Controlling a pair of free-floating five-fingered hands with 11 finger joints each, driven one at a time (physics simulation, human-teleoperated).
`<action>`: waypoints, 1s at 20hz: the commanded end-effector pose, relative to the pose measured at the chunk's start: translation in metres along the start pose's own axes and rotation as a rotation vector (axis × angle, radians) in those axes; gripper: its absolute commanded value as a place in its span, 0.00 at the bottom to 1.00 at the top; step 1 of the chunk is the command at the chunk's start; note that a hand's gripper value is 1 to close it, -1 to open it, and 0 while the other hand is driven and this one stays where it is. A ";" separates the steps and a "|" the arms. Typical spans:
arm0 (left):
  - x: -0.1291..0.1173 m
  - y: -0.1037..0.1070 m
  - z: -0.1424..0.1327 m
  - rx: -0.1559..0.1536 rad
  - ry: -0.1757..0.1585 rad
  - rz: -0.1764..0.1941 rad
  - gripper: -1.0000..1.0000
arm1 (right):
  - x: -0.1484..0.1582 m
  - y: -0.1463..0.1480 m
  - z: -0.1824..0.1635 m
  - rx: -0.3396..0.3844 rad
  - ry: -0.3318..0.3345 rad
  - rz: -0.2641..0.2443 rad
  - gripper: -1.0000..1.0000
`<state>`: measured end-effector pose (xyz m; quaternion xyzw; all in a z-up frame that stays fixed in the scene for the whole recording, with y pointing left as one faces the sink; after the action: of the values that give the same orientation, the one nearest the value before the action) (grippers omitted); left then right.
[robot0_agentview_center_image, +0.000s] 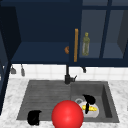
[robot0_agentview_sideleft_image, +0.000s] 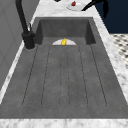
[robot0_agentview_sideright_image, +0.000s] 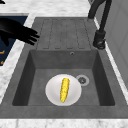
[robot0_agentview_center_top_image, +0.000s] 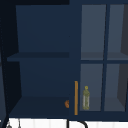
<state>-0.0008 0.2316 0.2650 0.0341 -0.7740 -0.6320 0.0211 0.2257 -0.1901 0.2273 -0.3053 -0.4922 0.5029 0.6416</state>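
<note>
— What's hard to see?
— A big red ball (robot0_agentview_center_image: 67, 115) hides part of the round white plate (robot0_agentview_sideright_image: 63, 90); my right hand (robot0_agentview_center_image: 88, 100) hovers over its yellow corn cob (robot0_agentview_sideright_image: 64, 89), fingers relaxed.
— Your left hand (robot0_agentview_center_image: 34, 117)?
— Open, holding nothing, at the grey sink's (robot0_agentview_sideright_image: 105, 82) front edge.

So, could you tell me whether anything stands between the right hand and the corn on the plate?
Nothing visible does. The right hand hovers open over the sink, and the corn lies bare on its plate in the basin. The red ball sits left of both, and the left hand further left.
</note>
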 end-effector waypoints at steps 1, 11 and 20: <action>0.000 0.000 0.000 0.000 0.000 0.000 0.50 | -0.009 0.011 -0.004 0.023 -0.009 0.053 0.00; 0.000 0.000 0.000 0.000 0.000 0.000 0.50 | -0.049 0.034 -0.020 0.142 0.050 0.034 0.00; 0.000 0.000 0.000 0.000 0.000 0.000 0.50 | -0.064 0.034 -0.057 0.212 0.183 0.057 0.00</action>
<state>-0.0008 0.2316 0.2650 0.0341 -0.7740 -0.6320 0.0211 0.2513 -0.2324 0.1633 -0.2813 -0.3850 0.5419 0.6921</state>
